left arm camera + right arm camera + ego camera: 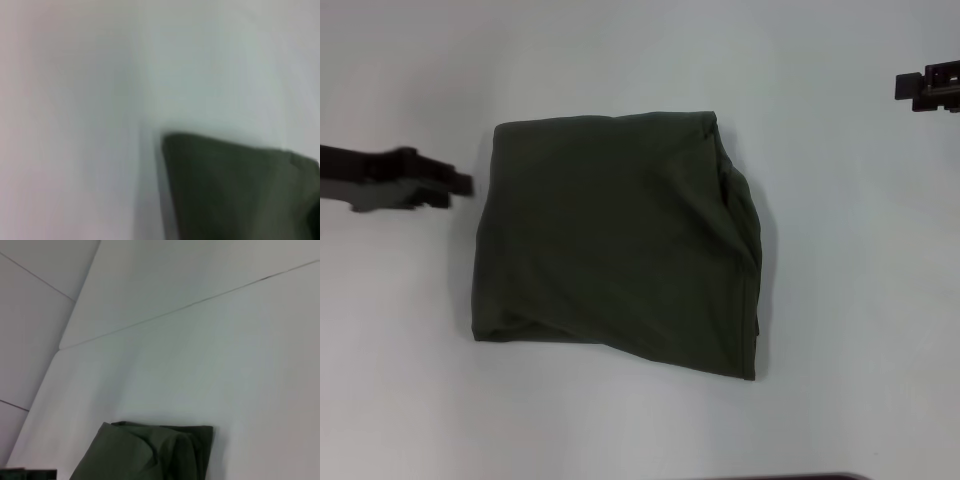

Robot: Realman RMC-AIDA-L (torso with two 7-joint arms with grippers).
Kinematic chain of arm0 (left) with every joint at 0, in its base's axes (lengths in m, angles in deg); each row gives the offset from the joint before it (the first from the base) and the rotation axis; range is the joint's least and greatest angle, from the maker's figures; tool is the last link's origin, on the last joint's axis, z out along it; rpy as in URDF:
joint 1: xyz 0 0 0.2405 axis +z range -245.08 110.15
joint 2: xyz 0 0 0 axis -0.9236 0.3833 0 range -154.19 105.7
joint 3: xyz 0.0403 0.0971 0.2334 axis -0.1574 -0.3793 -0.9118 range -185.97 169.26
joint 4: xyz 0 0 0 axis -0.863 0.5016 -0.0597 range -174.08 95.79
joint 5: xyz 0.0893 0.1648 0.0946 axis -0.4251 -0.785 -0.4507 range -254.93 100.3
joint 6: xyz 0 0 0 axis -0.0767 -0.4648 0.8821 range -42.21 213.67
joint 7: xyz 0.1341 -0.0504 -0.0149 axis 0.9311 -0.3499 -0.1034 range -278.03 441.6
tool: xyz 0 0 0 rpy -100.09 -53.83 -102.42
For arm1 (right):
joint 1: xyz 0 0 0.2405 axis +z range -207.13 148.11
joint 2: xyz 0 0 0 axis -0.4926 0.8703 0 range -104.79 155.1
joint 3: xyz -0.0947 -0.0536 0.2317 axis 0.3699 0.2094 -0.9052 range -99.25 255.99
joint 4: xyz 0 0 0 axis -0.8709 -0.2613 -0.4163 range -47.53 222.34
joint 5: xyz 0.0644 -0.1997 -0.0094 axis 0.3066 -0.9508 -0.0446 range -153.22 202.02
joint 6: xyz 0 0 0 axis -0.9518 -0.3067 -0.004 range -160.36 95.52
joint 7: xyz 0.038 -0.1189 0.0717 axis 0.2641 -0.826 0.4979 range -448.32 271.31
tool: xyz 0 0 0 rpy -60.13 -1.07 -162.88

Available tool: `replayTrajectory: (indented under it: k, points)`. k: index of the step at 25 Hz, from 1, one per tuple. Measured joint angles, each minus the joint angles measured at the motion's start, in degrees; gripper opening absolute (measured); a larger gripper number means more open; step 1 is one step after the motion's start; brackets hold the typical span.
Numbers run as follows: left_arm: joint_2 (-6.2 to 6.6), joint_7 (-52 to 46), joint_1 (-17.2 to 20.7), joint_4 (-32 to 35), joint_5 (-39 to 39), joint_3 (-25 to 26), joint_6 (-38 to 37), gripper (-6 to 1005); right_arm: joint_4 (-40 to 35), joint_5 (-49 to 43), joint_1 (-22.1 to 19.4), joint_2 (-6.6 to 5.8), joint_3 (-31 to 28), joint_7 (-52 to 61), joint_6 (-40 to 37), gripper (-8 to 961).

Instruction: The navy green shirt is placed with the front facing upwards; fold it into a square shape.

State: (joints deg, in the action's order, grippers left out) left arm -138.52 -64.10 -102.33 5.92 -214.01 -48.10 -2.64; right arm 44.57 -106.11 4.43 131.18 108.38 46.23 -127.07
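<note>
We see the shirt (620, 240) lying in the middle of the white worktop (860, 300), already gathered into a compact, roughly four-sided packet. No sleeves, collar or lettering show, so we judge the printed front has been folded inward and the plain cloth left outward. The shape is not quite true: the near edge runs at a slant, and along the right side several layers bunch and overlap instead of lying flush, which is likely why the outline reads more as a lopsided block than a clean square.

Our left gripper (460, 184) hangs just beside the shirt's left edge, apart from the cloth and holding nothing; it is blurred, and we cannot tell whether its jaws are wide or narrow. Our right gripper (910, 87) sits well away at the far right, clear of the shirt and carrying nothing, and the set of its jaws is likewise not readable.

Though both arms are off the cloth, we judge the folding is not yet done.
</note>
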Motion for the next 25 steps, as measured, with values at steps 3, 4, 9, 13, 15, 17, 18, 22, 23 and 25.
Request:
replayTrajectory:
  k: [3, 4, 9, 13, 15, 17, 18, 22, 23, 25]
  points:
    - [0.56, 0.47, 0.73, 2.61, 0.19, 4.16, -2.22, 239, -0.11, 0.00, 0.28, 0.27, 0.10, 0.26, 0.15, 553]
    - [0.62, 0.80, 0.76, 2.91, 0.46, 5.40, -3.01, 285, -0.15, -0.01, 0.55, 0.40, 0.14, 0.26, 0.23, 553]
    - [0.45, 2.85, 0.80, 3.06, 3.87, 9.65, -8.59, 455, -0.01, -0.35, 3.97, 1.67, 2.94, 0.28, 2.34, 553]
    - [0.03, 3.35, 0.94, 3.12, 6.37, 9.69, -11.73, 518, 0.28, -0.46, 7.03, 2.29, 9.65, 3.68, 4.74, 553]
    - [0.02, 3.65, 0.93, 3.19, 8.42, 9.75, -12.80, 518, 0.31, -0.46, 7.80, 2.45, 11.82, 4.96, 5.70, 553]
    - [0.03, 3.88, 0.92, 3.20, 9.77, 9.92, -13.05, 518, 0.35, -0.48, 8.85, 2.73, 14.72, 6.72, 7.35, 553]
    - [0.08, 4.02, 0.93, 3.21, 10.86, 10.10, -13.24, 518, 0.38, -0.53, 9.32, 2.87, 15.95, 7.56, 8.20, 553]
    - [0.38, 4.14, 0.97, 3.27, 14.46, 10.43, -13.94, 518, 0.69, -0.66, 10.42, 3.77, 19.15, 11.28, 12.41, 553]
    - [0.38, 4.16, 0.97, 3.29, 15.07, 10.50, -13.98, 518, 1.16, -0.66, 10.70, 4.22, 20.09, 12.13, 13.61, 553]
    - [0.39, 4.42, 0.93, 3.31, 15.57, 10.79, -14.00, 518, 2.86, -0.66, 11.51, 5.24, 22.01, 13.13, 15.16, 553]
